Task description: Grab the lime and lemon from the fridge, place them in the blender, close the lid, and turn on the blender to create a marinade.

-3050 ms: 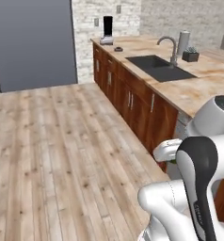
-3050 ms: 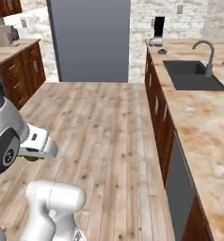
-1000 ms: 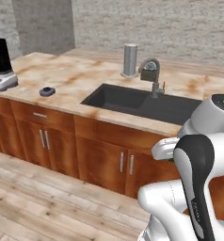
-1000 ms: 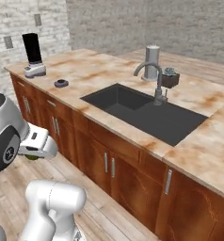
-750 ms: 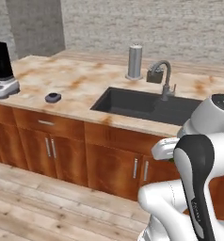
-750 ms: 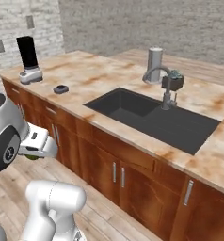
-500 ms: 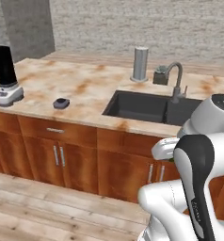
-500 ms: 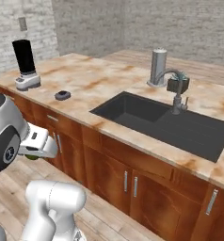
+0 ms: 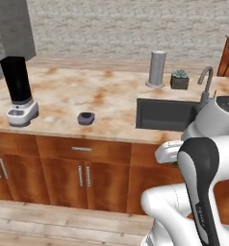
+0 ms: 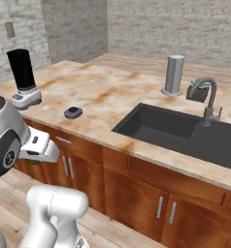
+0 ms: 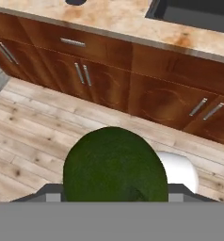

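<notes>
Now my base has swung along the marbled tan counter (image 9: 63,96): the dark sink (image 10: 175,127) sits further right than half a second ago. I see the tall black blender jar on its white-grey base (image 9: 18,91) standing open-topped at the counter's left end, the small dark grey round lid (image 9: 86,117) lying near it. My gripper (image 11: 115,195) grips the round dark green lime (image 11: 115,164) above the floor.

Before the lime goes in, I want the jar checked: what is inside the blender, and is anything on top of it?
The blender stands on the counter with no lid on top; the lid lies beside it. Its black jar hides the inside. The gripper holds the lime.
</notes>
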{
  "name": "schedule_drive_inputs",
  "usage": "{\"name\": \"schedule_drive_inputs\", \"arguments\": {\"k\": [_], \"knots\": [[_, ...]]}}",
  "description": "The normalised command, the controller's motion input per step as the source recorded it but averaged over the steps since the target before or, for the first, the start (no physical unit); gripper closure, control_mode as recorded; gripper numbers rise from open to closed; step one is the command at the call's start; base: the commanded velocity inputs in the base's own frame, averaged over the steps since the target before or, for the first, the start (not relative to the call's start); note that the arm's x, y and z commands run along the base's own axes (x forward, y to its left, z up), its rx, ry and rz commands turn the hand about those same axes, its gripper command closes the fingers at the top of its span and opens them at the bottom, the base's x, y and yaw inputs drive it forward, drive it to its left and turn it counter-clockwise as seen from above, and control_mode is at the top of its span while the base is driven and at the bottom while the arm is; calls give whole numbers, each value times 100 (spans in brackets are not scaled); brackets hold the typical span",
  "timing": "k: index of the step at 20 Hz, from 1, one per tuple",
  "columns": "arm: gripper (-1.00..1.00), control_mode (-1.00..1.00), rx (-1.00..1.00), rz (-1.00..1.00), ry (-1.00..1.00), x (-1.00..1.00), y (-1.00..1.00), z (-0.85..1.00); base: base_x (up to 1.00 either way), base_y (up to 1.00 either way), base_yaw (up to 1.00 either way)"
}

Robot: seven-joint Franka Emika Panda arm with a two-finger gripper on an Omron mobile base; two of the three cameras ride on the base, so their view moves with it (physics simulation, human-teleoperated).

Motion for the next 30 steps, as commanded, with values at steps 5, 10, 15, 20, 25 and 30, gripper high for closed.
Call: {"name": "schedule_drive_inputs", "arguments": {"k": [5, 10, 15, 20, 25, 30], "knots": [[100, 100, 0, 0, 0, 0, 0, 0, 79, 100, -29], [100, 100, 0, 0, 0, 0, 0, 0, 81, 100, -29], [100, 100, 0, 0, 0, 0, 0, 0, 71, 100, -28], [100, 100, 0, 0, 0, 0, 0, 0, 40, 100, -24], [100, 100, 0, 0, 0, 0, 0, 0, 22, 96, -19], [100, 100, 0, 0, 0, 0, 0, 0, 41, 56, -14]]}}
